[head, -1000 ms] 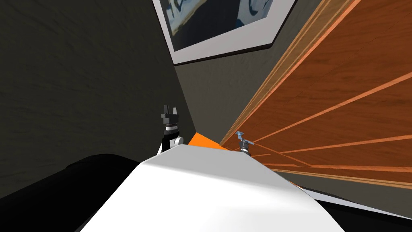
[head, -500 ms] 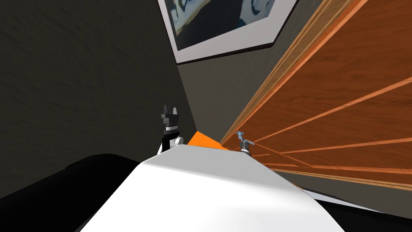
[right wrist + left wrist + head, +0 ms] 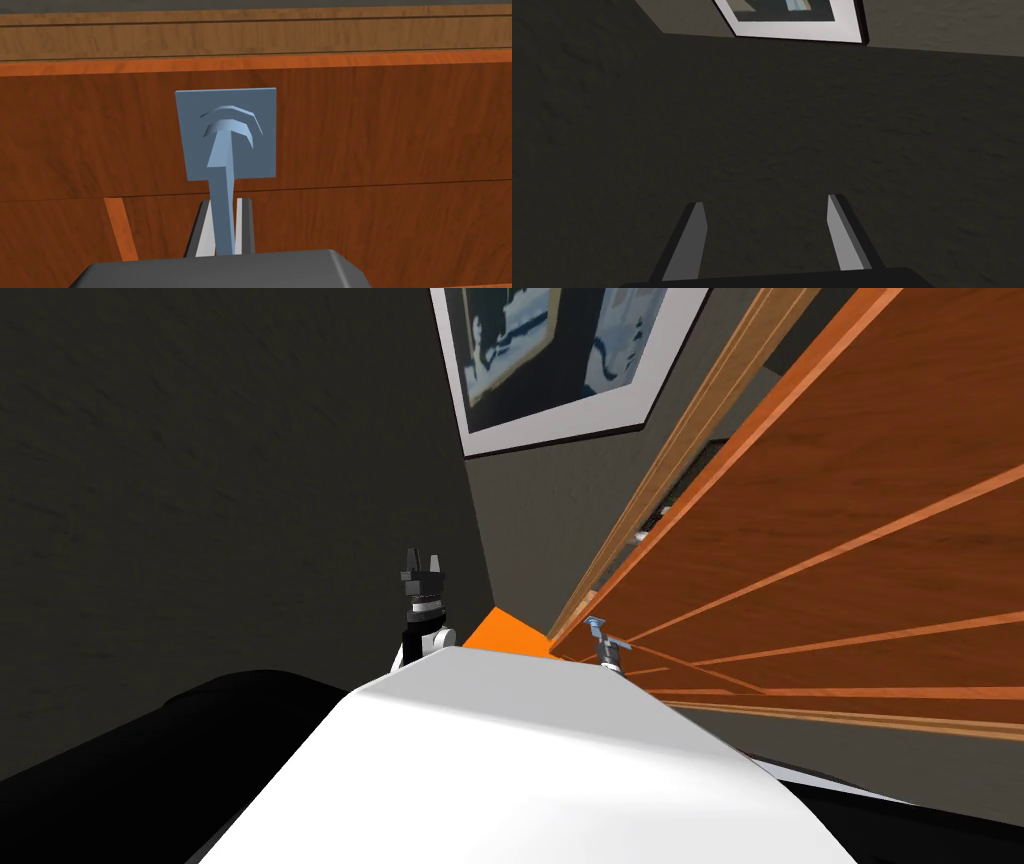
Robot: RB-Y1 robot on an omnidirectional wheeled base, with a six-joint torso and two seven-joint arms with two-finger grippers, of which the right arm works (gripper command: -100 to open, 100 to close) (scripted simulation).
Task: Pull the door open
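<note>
The right claw (image 3: 223,201) was clamped on the blue handle (image 3: 222,165), the left claw (image 3: 765,200) was spread open, and the wooden door (image 3: 850,488) was judged barely ajar at upper right, much pulling remaining.

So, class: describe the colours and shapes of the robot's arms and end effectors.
Left end effector: two thin, light grey blade fingers on a dark box, then a banded wrist and white forearm. Right end effector: same blades, dark grey rounded body.
</note>
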